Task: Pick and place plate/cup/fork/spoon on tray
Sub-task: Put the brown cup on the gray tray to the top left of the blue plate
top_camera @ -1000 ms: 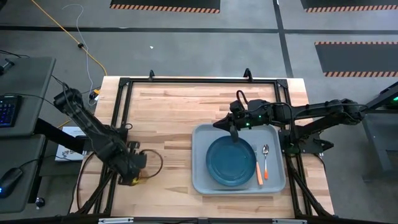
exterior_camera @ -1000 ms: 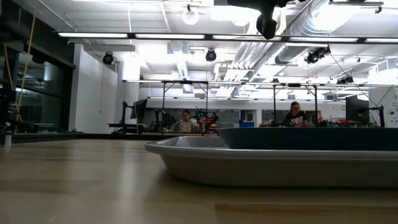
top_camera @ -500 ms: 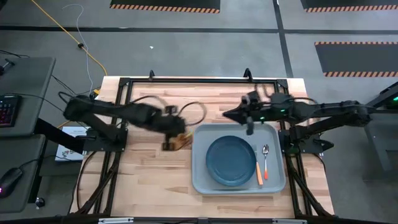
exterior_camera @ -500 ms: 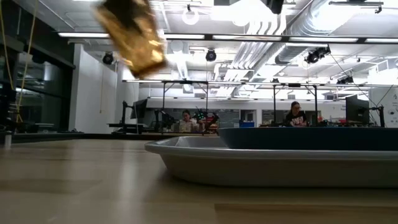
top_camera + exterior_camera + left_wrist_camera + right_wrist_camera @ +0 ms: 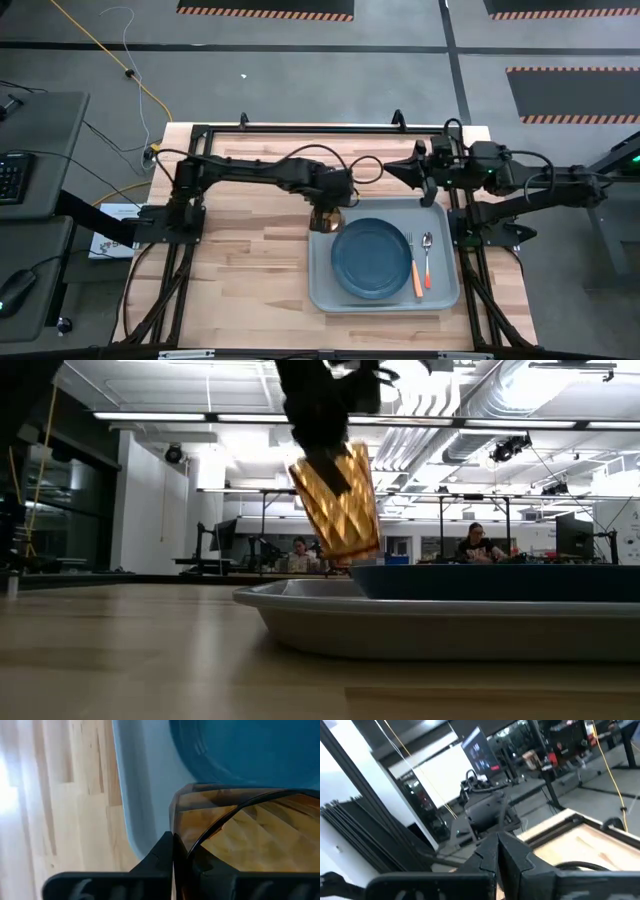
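Far left, a dark side desk with a keyboard edge sits beside the pale wood table, and a yellow cable trails across the grey floor beyond. The left arm stretches across the butcher-block top, and its left gripper is clamped on the cup, carrying it in the air right over the tray's far-left corner. From table height the amber cup hangs tilted, clear above the tray rim, pinched at its lip. The left wrist camera looks down past the cup's wall at tray and plate below.

Moving right: the tray lies on the right half of the table, the plate centred in it. Just right of the plate lies the fork, then the spoon, side by side, both on the tray floor.

The right gripper waits over the tray's far edge, fingers pressed together on nothing.

Behind the table, the low view shows a bright workshop: ceiling ducts, lamps, benches, two seated people far off.
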Tool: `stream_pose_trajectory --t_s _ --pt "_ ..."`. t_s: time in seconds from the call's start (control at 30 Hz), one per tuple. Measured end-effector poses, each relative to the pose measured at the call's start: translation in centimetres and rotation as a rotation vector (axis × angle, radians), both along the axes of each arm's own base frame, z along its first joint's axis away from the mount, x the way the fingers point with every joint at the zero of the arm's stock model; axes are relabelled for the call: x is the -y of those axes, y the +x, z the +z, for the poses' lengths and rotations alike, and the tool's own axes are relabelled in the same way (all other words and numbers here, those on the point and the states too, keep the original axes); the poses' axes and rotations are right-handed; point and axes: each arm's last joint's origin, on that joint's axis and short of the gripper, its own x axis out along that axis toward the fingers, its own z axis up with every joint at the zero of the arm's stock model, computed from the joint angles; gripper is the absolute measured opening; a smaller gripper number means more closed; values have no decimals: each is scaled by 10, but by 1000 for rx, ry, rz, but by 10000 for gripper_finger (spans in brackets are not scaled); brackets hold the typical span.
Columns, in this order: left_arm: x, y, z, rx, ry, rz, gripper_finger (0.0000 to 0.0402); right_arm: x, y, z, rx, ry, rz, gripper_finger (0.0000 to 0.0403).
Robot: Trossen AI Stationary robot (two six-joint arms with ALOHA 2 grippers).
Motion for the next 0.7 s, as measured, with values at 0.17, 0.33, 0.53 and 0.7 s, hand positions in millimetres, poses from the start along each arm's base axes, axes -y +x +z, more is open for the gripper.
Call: stream_pose_trajectory --t_s 0.17,0.33,0.53,0.7 --pt "-13 7 -21 -62 -35 41 1 0 4 -8 -73 -1 1 0" --pt "-20 7 -26 -79 -64 87 1 0 6 -11 -97 -2 9 0" --pt "-20 6 -26 -87 -75 116 1 0 6 -11 -100 -2 10 0" --pt "-17 5 -35 -139 -81 128 1 0 6 -11 -99 -1 10 0"
